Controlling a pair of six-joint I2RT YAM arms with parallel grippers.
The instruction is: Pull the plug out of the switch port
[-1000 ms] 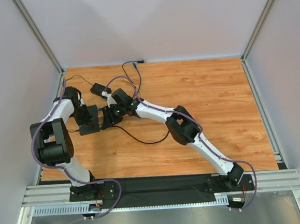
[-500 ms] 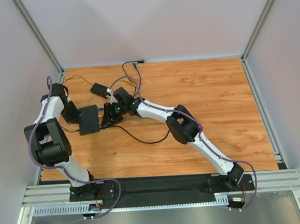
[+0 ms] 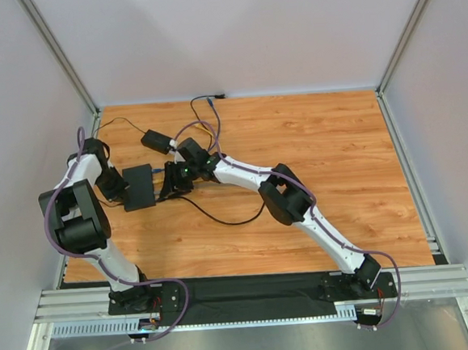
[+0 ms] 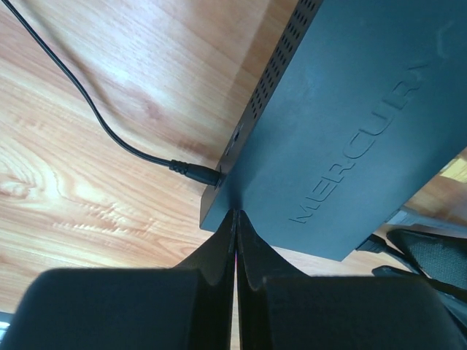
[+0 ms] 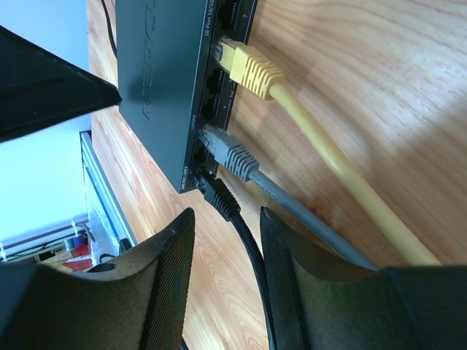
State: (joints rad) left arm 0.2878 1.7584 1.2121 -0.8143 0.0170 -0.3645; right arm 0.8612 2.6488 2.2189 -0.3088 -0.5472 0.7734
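Note:
The switch (image 3: pixel 138 186) is a flat black box lying on the wooden table; it also shows in the left wrist view (image 4: pixel 343 109) and the right wrist view (image 5: pixel 168 73). A yellow plug (image 5: pixel 244 65), a grey plug (image 5: pixel 230 153) and a black plug (image 5: pixel 217 195) sit in its sockets. My right gripper (image 5: pixel 225 214) is open, its fingers on either side of the black cable just behind the black plug, not touching it. My left gripper (image 4: pixel 235 213) is shut and empty, its tips on the switch's top near a corner. Both grippers show from above, left (image 3: pixel 120 190) and right (image 3: pixel 167 184).
A thin black power lead (image 4: pixel 193 172) enters the switch's side. A smaller black power brick (image 3: pixel 157 140) lies behind the switch. Cables (image 3: pixel 221 216) trail across the table toward the front and back wall. Metal frame posts stand at the table's edges.
My left gripper shifted a little to the left over the switch and now rests on its top near a corner. The right gripper has stayed at the sockets.

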